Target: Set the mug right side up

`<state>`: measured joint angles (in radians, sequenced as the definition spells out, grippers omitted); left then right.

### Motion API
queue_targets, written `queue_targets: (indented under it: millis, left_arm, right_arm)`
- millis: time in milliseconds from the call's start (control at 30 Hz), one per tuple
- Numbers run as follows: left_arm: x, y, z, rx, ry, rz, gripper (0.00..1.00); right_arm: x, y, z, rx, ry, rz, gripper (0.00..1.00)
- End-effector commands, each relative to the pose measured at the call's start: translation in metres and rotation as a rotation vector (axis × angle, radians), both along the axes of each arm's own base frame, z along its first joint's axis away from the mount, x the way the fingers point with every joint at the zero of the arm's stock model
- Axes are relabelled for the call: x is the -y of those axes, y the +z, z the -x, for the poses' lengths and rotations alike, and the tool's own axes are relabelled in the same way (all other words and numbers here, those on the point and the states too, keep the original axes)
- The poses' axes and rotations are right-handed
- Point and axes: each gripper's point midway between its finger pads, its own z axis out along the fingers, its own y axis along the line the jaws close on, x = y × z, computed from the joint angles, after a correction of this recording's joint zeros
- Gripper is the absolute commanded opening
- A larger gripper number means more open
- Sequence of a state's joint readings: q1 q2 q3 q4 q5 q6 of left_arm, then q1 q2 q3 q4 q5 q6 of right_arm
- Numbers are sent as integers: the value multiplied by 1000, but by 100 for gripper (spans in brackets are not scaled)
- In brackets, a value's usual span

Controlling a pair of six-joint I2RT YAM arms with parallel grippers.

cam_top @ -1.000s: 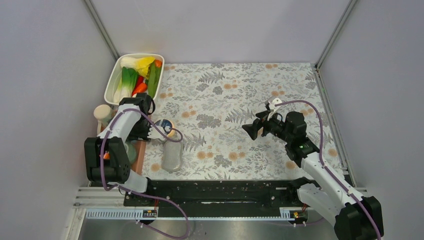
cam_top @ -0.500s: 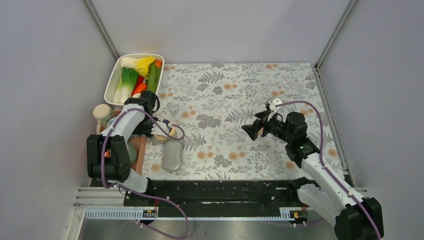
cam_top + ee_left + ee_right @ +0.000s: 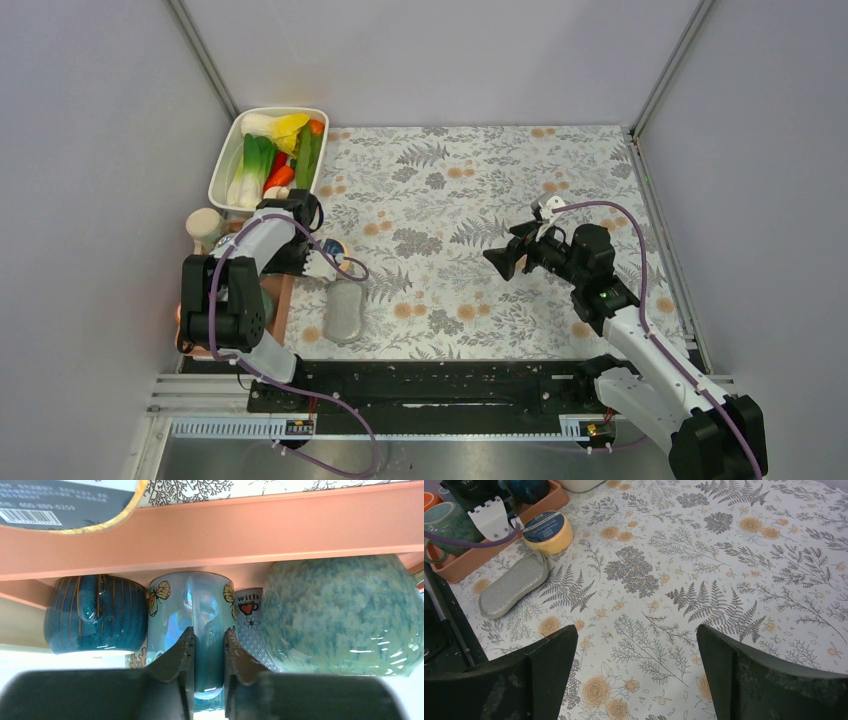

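The left gripper point(image 3: 207, 645), already at the salmon plastic tray point(image 3: 250, 535), pinches the handle of the pale blue butterfly-printed ceramic mug point(image 3: 167, 615) standing there between other cups point(image 3: 95, 612). Lifting and flipping can likely begin; the right gripper point(image 3: 636, 645) hangs spread.

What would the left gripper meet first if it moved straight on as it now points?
The glossy light-blue butterfly mug: the fingers of the left gripper clasp its handle, so its body lies directly ahead, with the orange tray behind it, though depth is unclear.
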<state>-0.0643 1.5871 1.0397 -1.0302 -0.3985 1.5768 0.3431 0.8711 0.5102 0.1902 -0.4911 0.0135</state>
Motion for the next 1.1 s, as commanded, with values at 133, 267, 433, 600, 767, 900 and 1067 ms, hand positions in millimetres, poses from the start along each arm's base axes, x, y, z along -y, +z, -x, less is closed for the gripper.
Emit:
queue_targets:
  millis: [133, 267, 433, 600, 767, 900, 1067]
  left_arm:
    - [2, 33, -5, 57, 90, 10, 0]
    - [13, 50, -4, 91, 193, 86, 0]
    - [34, 60, -7, 164, 264, 229, 0]
    - [37, 69, -13, 236, 326, 257, 0]
    - [40, 96, -30, 393, 408, 365, 0]
    - [54, 99, -37, 451, 502, 487, 0]
    - [55, 104, -45, 511, 606, 562, 0]
  right_arm:
    - [-5, 11, 1, 27, 23, -28, 99]
    - [-7, 21, 4, 41, 39, -48, 99]
    - [-9, 34, 1, 29, 21, -101, 99]
    - [-13, 37, -7, -78, -18, -152, 99]
    - [-27, 38, -5, -123, -7, -169, 99]
    - [-44, 41, -5, -162, 22, -189, 99]
    - [-69, 40, -4, -215, 58, -185, 97]
